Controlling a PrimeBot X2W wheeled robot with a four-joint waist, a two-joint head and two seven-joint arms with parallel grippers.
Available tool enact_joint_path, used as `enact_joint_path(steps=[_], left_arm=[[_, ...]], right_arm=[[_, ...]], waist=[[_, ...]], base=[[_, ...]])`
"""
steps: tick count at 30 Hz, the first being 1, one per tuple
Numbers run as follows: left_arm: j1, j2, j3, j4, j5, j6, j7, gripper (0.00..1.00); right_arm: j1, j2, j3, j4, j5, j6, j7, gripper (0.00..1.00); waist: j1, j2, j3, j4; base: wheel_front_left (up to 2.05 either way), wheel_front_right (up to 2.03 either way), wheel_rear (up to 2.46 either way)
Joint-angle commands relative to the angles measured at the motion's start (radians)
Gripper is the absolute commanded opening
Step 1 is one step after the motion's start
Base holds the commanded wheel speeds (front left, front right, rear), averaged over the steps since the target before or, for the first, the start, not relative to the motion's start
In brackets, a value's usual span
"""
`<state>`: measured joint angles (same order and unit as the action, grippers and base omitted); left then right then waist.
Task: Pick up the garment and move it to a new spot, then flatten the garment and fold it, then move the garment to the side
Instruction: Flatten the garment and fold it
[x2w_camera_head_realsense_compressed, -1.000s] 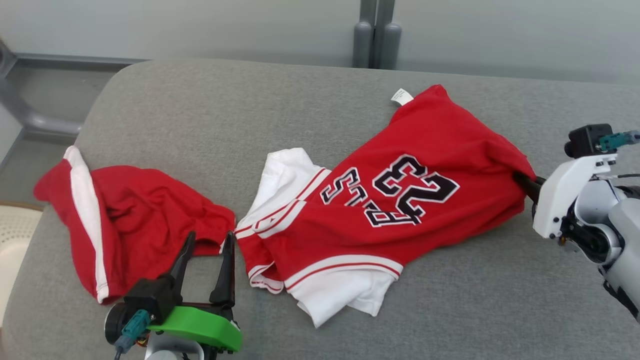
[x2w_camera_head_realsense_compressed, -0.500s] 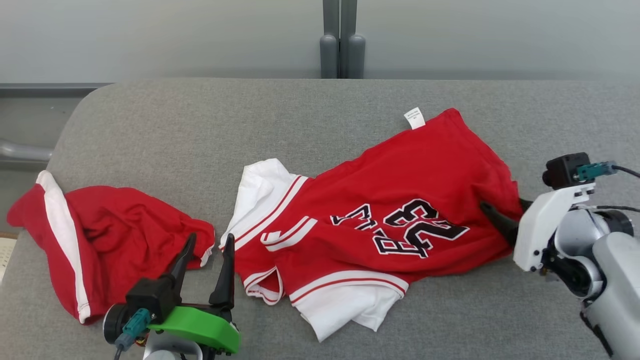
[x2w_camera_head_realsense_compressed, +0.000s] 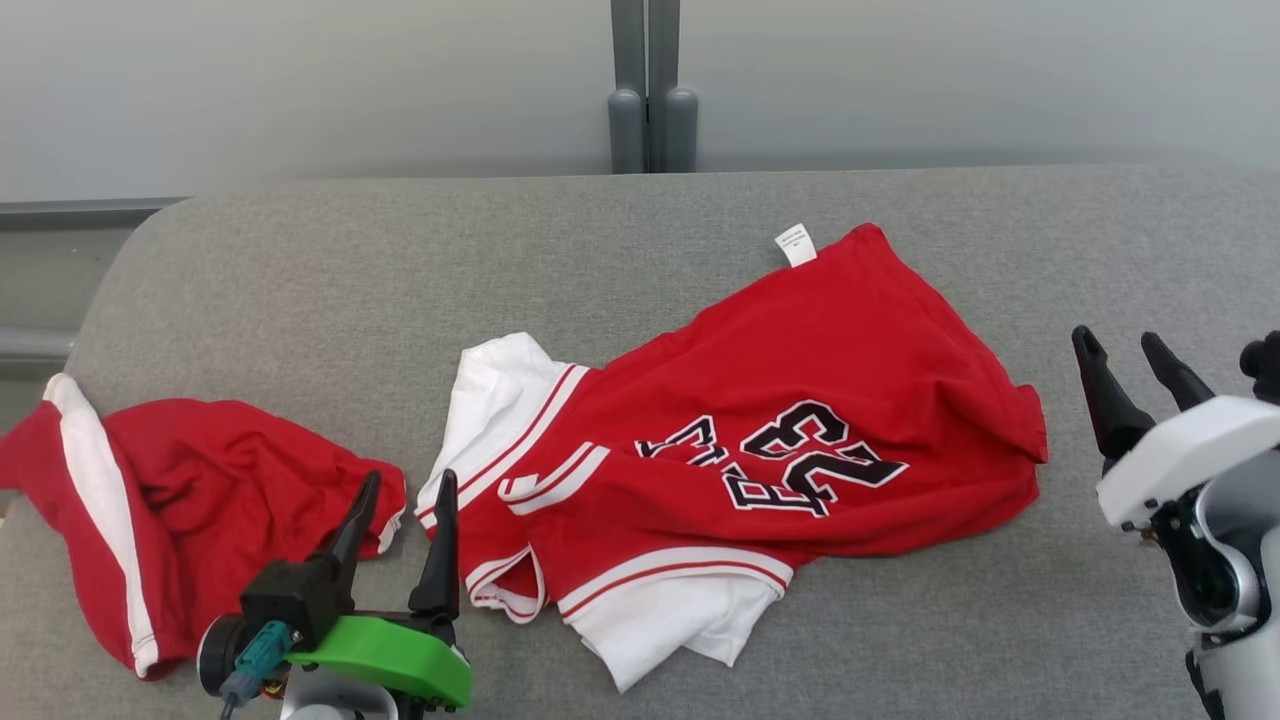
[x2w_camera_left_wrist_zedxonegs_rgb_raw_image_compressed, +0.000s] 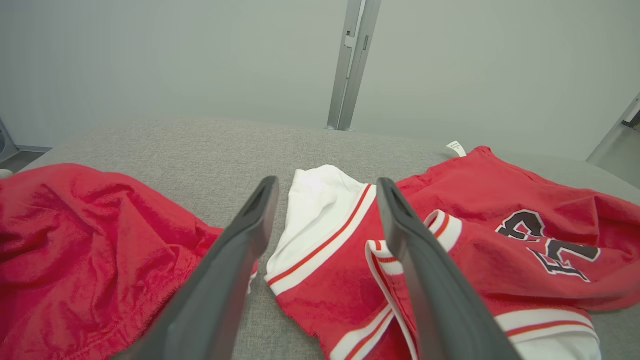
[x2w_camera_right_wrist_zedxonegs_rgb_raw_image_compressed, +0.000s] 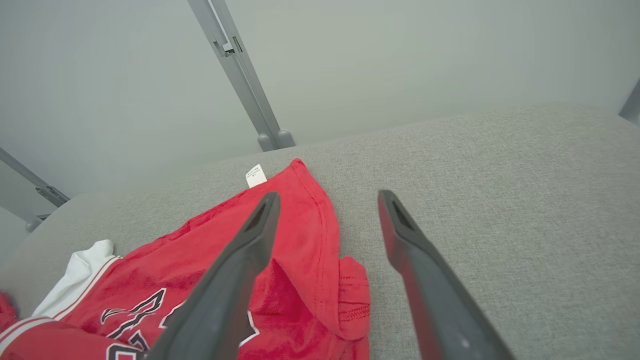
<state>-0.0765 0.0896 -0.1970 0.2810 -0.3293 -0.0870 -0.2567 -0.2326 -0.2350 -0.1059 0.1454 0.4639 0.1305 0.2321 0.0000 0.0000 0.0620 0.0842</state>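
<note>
The jersey (x2w_camera_head_realsense_compressed: 800, 420) lies rumpled at the middle of the grey bench (x2w_camera_head_realsense_compressed: 620, 260), its care label (x2w_camera_head_realsense_compressed: 797, 244) at the 1 o'clock corner and a white sleeve (x2w_camera_head_realsense_compressed: 660, 610) tucked partly under it at 6 o'clock. The right pincer (x2w_camera_head_realsense_compressed: 1116, 340) stands open and empty, just off the jersey's 3 o'clock edge. The left pincer (x2w_camera_head_realsense_compressed: 408, 480), also open and empty, sits at 8 o'clock in the gap between the jersey and a second red garment (x2w_camera_head_realsense_compressed: 200, 500).

That gap is probably the main hazard: a careless close there could catch the neighbour's hem and drag both pieces together. The doubled-over edge at 3 o'clock is another, since a pinch may take only one layer and twist the cloth. Folding before the sleeve is drawn out would likely trap creases.
</note>
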Motion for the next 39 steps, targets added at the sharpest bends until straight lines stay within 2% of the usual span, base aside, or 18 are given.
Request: enact_joint_path(steps=[1, 7, 11, 19, 28, 29, 30, 31, 36, 39], left_arm=[[0.008, 0.004, 0.001, -0.004, -0.007, 0.004, -0.004, 1.0], [0.009, 0.004, 0.0, -0.012, -0.009, 0.007, -0.006, 1.0], [-0.006, 0.004, -0.006, -0.011, -0.009, 0.002, -0.007, 1.0], [-0.028, 0.013, -0.014, -0.003, -0.008, -0.001, -0.007, 1.0], [-0.044, 0.011, -0.02, 0.004, -0.017, -0.003, -0.008, 1.0], [-0.047, 0.011, -0.02, 0.005, -0.018, -0.004, -0.008, 1.0], [-0.05, 0.011, -0.02, 0.005, -0.018, -0.004, -0.008, 1.0], [-0.052, 0.011, -0.02, 0.006, -0.019, -0.004, -0.008, 1.0], [-0.051, 0.012, -0.019, 0.01, -0.019, -0.004, -0.009, 1.0], [-0.046, 0.011, -0.017, 0.012, -0.017, -0.002, -0.009, 1.0]], right_arm=[[0.037, 0.005, -0.031, -0.01, -0.023, 0.0, -0.018, 1.0], [0.153, 0.06, -0.108, -0.008, -0.066, 0.0, -0.05, 1.0], [0.189, 0.066, -0.07, 0.035, -0.05, 0.0, -0.055, 1.0], [0.117, 0.037, 0.03, 0.151, -0.042, 0.0, -0.091, 1.0], [-0.035, 0.008, 0.065, 0.322, -0.095, 0.0, -0.142, 1.0], [-0.048, 0.007, 0.067, 0.337, -0.099, 0.0, -0.148, 0.49], [-0.063, 0.0, 0.067, 0.354, -0.104, 0.0, -0.156, 0.39], [-0.074, -0.007, 0.067, 0.369, -0.114, 0.0, -0.162, 0.0], [-0.124, -0.017, 0.081, 0.411, -0.107, 0.0, -0.184, 0.0], [-0.142, -0.044, 0.102, 0.387, -0.097, 0.0, -0.159, 0.0]], waist=[[0.0, 0.0, -0.007, -0.019], [0.0, 0.0, 0.003, -0.04], [0.0, 0.0, 0.018, -0.041], [0.0, 0.0, 0.038, -0.013], [0.0, 0.0, 0.073, 0.035], [0.0, 0.0, 0.076, 0.038], [0.0, 0.0, 0.079, 0.042], [0.0, 0.0, 0.081, 0.045], [0.0, 0.0, 0.083, 0.051], [0.0, 0.0, 0.081, 0.049]], base=[[0.0, 0.0, 0.0], [0.0, 0.0, 0.0], [0.0, 0.0, 0.0], [0.0, 0.0, 0.0], [0.0, 0.0, 0.0], [0.0, 0.0, 0.0], [0.0, 0.0, 0.0], [0.0, 0.0, 0.0], [0.0, 0.0, 0.0], [0.0, 0.0, 0.0]])
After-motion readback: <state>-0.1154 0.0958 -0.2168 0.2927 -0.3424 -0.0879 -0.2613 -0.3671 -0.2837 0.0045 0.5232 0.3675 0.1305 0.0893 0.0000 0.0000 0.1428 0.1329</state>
